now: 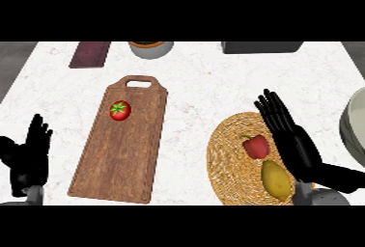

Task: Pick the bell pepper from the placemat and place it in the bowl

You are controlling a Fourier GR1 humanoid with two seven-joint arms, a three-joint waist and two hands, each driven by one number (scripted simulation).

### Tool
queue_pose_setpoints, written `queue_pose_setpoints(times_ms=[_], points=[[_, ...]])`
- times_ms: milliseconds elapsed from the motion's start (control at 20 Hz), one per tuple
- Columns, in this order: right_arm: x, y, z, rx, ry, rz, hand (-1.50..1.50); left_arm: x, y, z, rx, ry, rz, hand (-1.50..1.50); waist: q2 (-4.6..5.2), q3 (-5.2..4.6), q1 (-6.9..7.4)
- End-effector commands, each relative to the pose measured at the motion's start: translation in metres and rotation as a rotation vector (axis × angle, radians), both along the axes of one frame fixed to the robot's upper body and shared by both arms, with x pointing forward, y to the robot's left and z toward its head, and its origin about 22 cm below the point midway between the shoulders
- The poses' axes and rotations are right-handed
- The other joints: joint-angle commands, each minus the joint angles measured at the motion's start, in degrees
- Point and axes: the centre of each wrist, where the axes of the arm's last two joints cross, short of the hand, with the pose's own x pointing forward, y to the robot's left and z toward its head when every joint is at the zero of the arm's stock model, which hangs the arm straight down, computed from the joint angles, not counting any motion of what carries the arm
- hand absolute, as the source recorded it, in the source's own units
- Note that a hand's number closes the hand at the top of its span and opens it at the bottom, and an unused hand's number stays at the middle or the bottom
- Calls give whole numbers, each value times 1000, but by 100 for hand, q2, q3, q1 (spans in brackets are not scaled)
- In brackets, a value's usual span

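Right hand flat, fingers straight, holding nothing; bell pepper lies just left of it on the placemat; left hand rests open

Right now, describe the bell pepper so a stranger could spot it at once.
Look at the round woven placemat at the counter's right, by the right hand. The bell pepper lies near its middle, red, unlike the yellow oval fruit beside it.

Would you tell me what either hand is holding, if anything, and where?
Nothing: the right hand is open near the bell pepper, the left hand open.
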Motion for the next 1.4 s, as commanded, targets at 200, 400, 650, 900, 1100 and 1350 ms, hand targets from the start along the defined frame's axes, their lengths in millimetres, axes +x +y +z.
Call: queue_pose_setpoints(times_ms=[200,400,650,900,1100,1350], points=[[39,2,29,-110,-43,608,150,43,-27,71,245,-280,-285,0,43,-129,313],[85,-82,47,-189,-147,230,-150,45,-54,64,237,-297,-409,0,111,-148,298],[96,-114,75,-195,-288,574,-150,55,-57,82,247,-288,-426,0,59,-138,325],[103,-126,130,-459,-357,647,-150,64,-65,87,249,-291,-435,0,56,-147,282],[101,-108,134,-687,-385,689,-150,53,-66,78,239,-273,-447,0,3,-161,321],[104,-78,146,-983,-457,747,-150,63,-74,80,246,-272,-438,0,3,-172,255]])
